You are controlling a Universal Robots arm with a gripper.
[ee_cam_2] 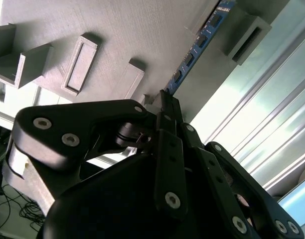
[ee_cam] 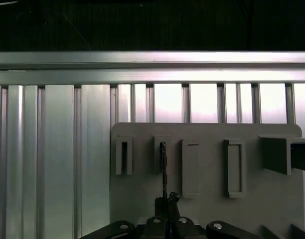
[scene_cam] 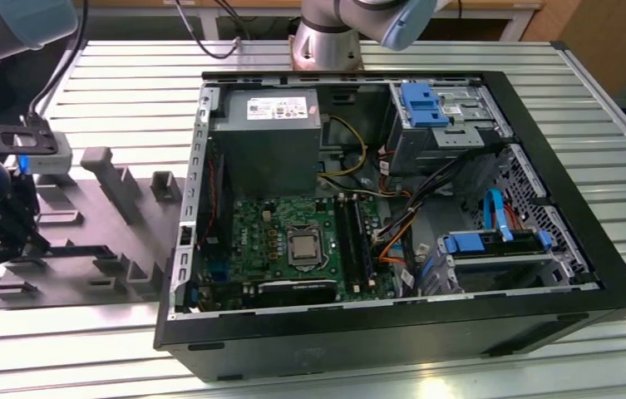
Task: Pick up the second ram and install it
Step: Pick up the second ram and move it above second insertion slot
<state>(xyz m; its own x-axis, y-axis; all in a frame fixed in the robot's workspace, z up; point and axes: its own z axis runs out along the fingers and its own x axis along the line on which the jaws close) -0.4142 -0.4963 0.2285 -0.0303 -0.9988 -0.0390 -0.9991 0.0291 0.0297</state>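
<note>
The gripper (ee_cam_2: 165, 98), fingers pinched shut on the second ram (ee_cam_2: 195, 50), stands over the grey tray (ee_cam_2: 117, 30) near the bench's (ee_cam: 58, 149) edge.

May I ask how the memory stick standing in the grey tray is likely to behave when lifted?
The second ram looks thin and flat, so it is probably light and fairly stiff. Standing on edge in the tray slot, it may bind unless drawn straight. The gripper holds a small part of it, so it might pivot.
</note>
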